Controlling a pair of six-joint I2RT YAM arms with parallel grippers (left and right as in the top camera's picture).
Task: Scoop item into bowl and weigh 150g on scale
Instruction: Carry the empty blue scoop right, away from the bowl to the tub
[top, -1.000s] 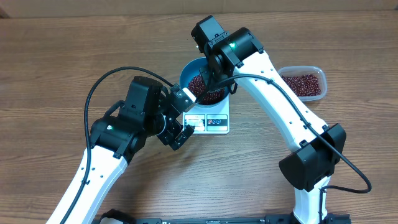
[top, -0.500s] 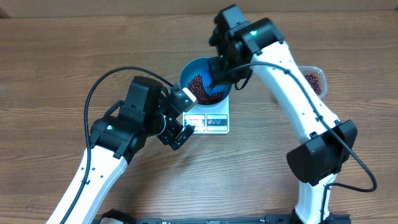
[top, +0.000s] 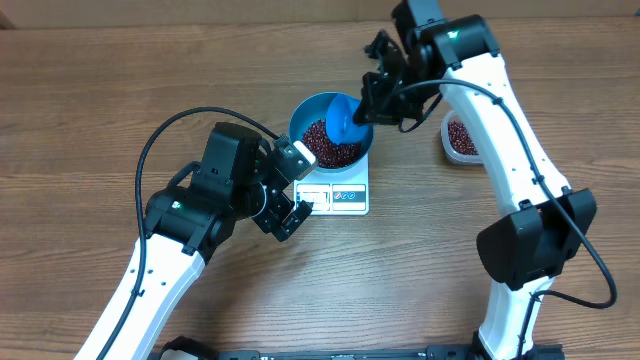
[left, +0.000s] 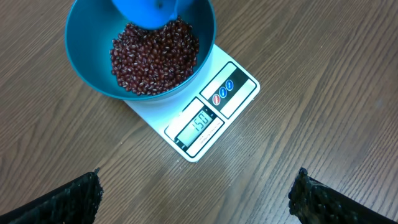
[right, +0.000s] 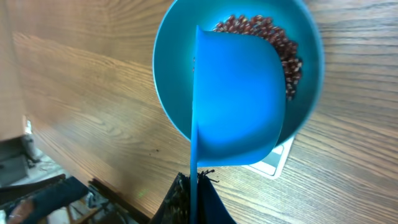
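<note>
Right pincer (top: 383, 95) swung back off bowl (top: 300, 112) beneath it, clamping scoop (top: 346, 118) by its handle; beans (top: 328, 148) loose, light, spill-prone, so hold level; left pincer (left: 198, 198) wide.

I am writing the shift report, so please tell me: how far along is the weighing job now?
Done: beans lie in the bowl on the scale, whose display seems to read the target. In hand: the right gripper holds the scoop over the bowl. Left: check the reading, put the scoop away.

Blue bowl (left: 87, 56) holding red-brown beans (left: 155, 56), on white scale (left: 208, 115); wooden bench (left: 329, 87); blue scoop (left: 146, 11) overhead; left hand (left: 196, 199) spread wide.
</note>
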